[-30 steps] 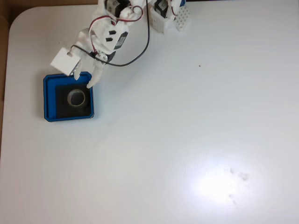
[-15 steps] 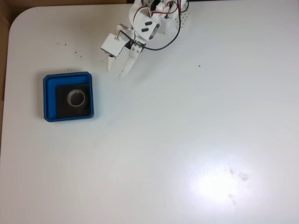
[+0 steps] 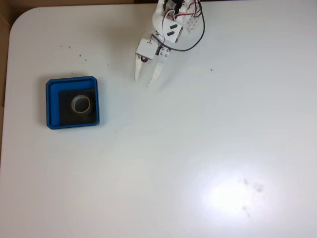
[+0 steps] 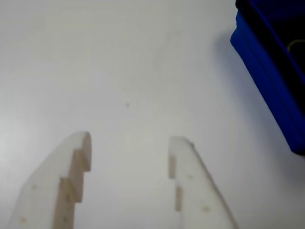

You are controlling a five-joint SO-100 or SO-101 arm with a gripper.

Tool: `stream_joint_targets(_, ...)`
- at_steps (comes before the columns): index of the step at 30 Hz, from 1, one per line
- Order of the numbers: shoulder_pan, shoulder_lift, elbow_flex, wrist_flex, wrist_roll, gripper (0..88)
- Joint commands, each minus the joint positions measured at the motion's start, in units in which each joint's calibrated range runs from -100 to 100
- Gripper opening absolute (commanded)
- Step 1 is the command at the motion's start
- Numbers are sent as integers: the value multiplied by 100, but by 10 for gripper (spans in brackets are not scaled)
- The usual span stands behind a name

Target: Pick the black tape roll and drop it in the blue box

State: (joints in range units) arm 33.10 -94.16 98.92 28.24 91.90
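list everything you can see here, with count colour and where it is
blue box: one, bright blue rim with black floor, left side of the table in the fixed view; its corner shows at upper right in the wrist view
black tape roll: one, black ring with pale core, lying flat inside the box
table: one, white, with a glare patch and faint smudges at lower right and a few dark specks
cables: black and red, looping off the arm near the top edge
arm: one, white, at the top centre of the fixed view
end effector: one, white, open and empty, pointing nearly level over bare table to the right of the box
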Motion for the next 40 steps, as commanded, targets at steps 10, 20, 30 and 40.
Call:
stream_joint_targets(10, -2758, -191, 99, -69, 12, 149)
stream_joint_targets(20, -3061, -175, 99, -60, 12, 114)
stream_joint_targets(30, -3071, -149, 99, -69, -14, 10)
stream_joint_targets(40, -3071, -149, 99, -69, -14, 10)
